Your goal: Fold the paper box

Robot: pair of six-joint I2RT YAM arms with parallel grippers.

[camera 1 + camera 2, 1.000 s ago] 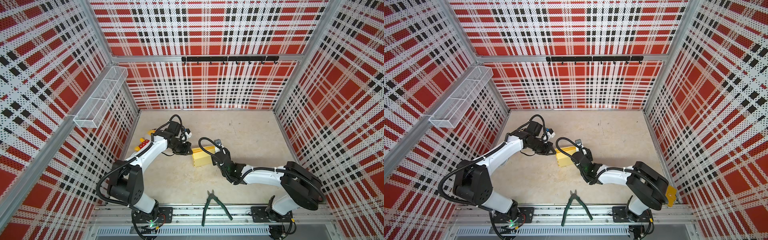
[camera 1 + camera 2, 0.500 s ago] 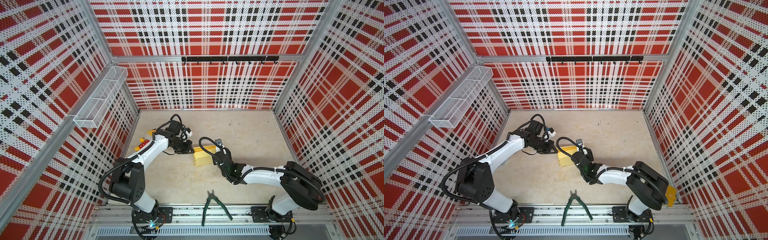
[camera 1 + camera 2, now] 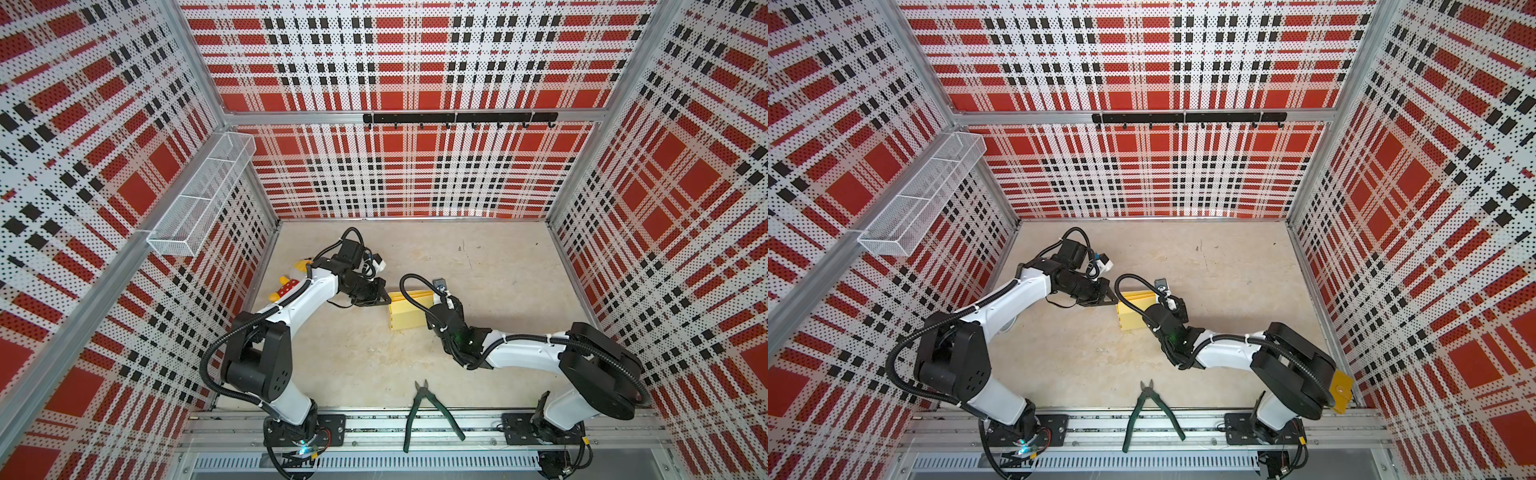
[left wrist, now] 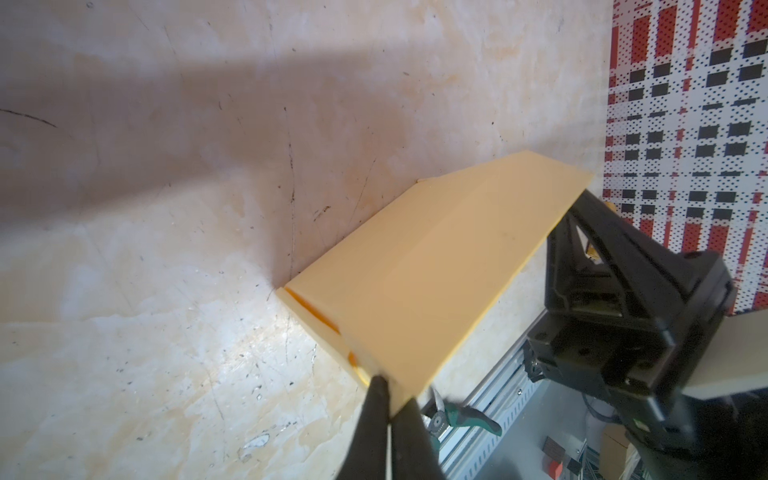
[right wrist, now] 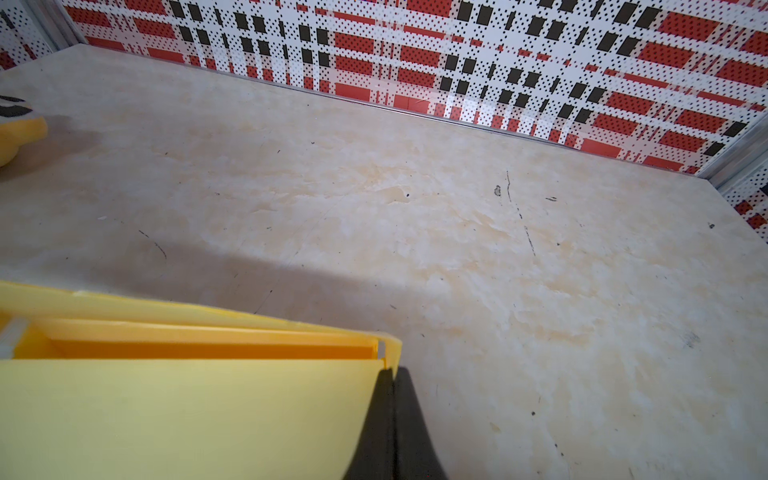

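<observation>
Reaching in from the left edge of the desk (image 3: 511, 299), the left tool (image 3: 385, 296) is closed tight on the left corner of a lifted flap (image 4: 436, 266). The left wrist view shows its dark fingertips (image 4: 374, 419) on either side of the pale card, so I take that for a true pinch. The paper box (image 3: 405, 320) rests at about the middle of the desk, well apart from all four edges. In both top views the flap spreads from the two tools back toward the desk's near edge. The right wrist view shows, just past the held edge, the deeper yellow inside of the box open, with another wall of card beyond it on the far-edge side. That held edge is the long line here: it runs left to right across the desk, straight from one tool to the other. At its right end the right tool (image 5: 393, 376) is shut as well, its tip touching the flap's right corner; whether card is nipped between the fingers or only pressed from the side I cannot tell. So the box lies to the right of the left tool and to the left of the right one, and neither arm is nearer: each has its own end. To my eye the coming move carries that edge over the open inside toward the far wall of card, and it turns on both ends travelling together, level with each other, or the thin card will twist or slip free
</observation>
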